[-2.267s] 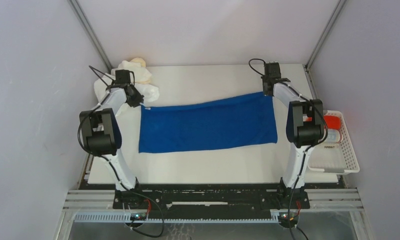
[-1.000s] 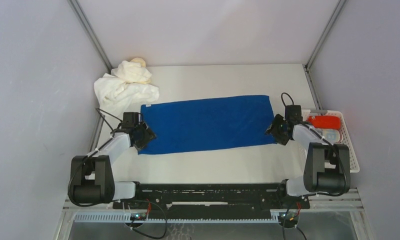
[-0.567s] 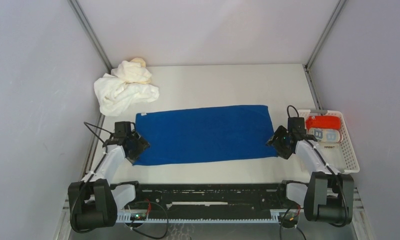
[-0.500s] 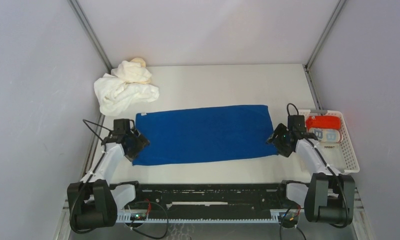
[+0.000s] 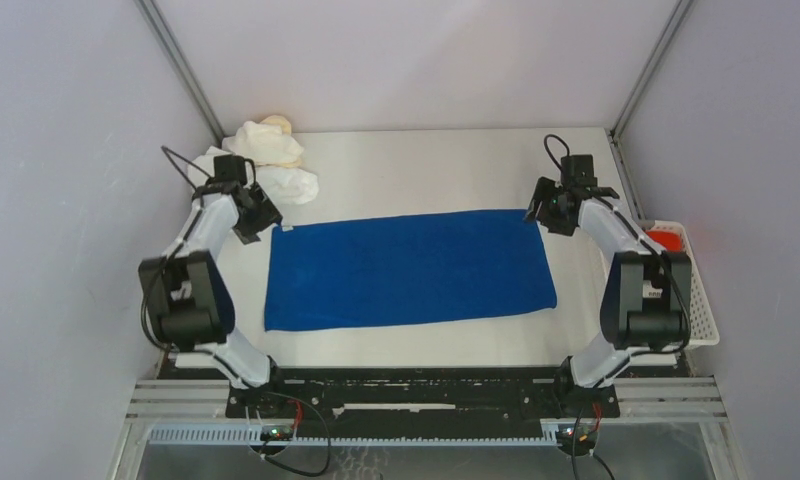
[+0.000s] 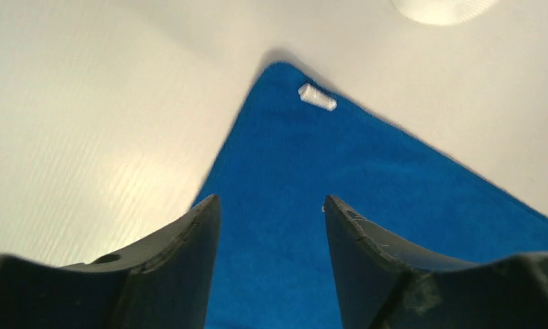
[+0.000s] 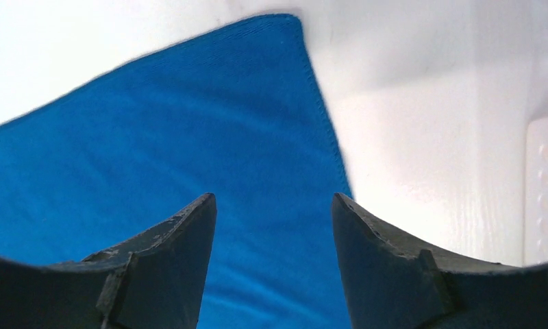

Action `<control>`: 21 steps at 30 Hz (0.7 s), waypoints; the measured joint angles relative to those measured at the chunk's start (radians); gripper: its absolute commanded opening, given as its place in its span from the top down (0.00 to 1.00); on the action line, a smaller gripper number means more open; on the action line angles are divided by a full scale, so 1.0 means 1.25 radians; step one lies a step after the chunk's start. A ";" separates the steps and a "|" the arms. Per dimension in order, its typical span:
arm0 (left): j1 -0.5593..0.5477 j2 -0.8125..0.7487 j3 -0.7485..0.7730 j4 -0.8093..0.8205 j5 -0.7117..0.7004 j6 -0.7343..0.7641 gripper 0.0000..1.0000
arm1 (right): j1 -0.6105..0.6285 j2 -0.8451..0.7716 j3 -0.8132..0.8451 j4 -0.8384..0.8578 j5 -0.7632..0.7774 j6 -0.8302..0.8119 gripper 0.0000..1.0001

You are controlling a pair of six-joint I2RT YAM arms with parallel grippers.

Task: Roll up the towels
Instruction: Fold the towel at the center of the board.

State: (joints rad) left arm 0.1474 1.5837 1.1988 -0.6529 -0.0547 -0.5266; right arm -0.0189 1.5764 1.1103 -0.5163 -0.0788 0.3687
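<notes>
Nearest you, along the right table edge, stands the white slatted plastic basket (image 5: 704, 318), partly hidden behind the right arm. The royal blue terry towel (image 5: 411, 268) lies spread flat as a long rectangle across the middle of the white table (image 5: 426, 170), its long sides running left to right. At its far-left corner your left gripper (image 5: 259, 222) hangs with its jaws parted fairly wide and nothing between them. The left wrist view shows that corner and its small white tag (image 6: 317, 96) just ahead of the fingers. Your right gripper (image 5: 542, 212) sits at the far-right corner, jaws likewise apart and empty. Neither pair of fingertips touches the cloth. Farthest off, in the back-left corner, a crumpled white towel (image 5: 294, 183) and a cream towel (image 5: 269, 140) are heaped together, just beyond the left gripper.
</notes>
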 measured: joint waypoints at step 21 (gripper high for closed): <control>0.005 0.442 0.349 -0.114 -0.037 0.118 0.51 | 0.015 0.237 0.194 -0.039 0.086 -0.121 0.41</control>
State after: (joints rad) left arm 0.1532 2.1361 1.6344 -0.7956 -0.1013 -0.3790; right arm 0.0002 1.8729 1.3533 -0.5648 0.0292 0.2180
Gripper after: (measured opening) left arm 0.516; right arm 0.599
